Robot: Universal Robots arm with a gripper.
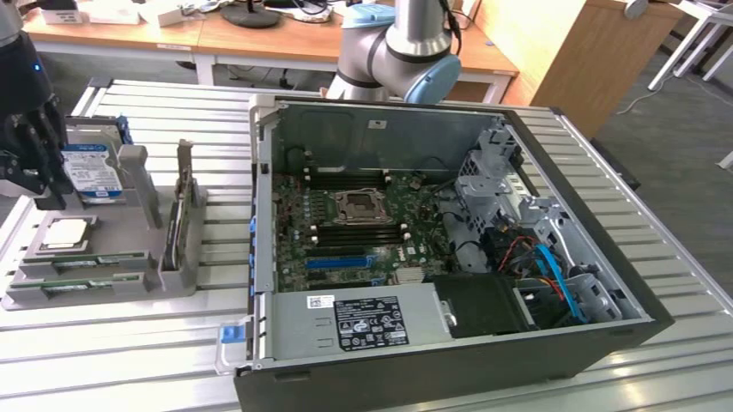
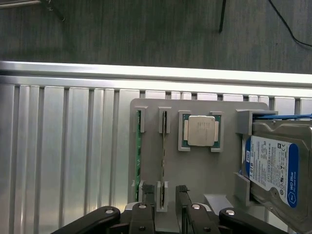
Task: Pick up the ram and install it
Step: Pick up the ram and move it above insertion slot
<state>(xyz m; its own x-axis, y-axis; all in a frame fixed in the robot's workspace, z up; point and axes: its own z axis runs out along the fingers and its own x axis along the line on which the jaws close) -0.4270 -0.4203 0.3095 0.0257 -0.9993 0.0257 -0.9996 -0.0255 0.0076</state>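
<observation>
Ram stick, a slim, long green circuit board, stands on edge in the outermost slot of a flat grey plastic holder tray, gripped at each end by the tray's small brackets. Just beside it, in the next slot, sits a second thin memory stick, seen edge-on. Beyond that are a square silver processor chip in its own recess and then a blue-labelled silver hard drive propped in the end cradle.

The black two-fingered gripper hangs above the tray's slot end with its fingers parted by a modest gap and nothing between them. In the wrist view the second stick's slot runs toward that gap, while the ram stick lines up with one finger.

The tray rests on a slatted metal table, near an open black computer case. Inside lies a green motherboard with long black slots.
</observation>
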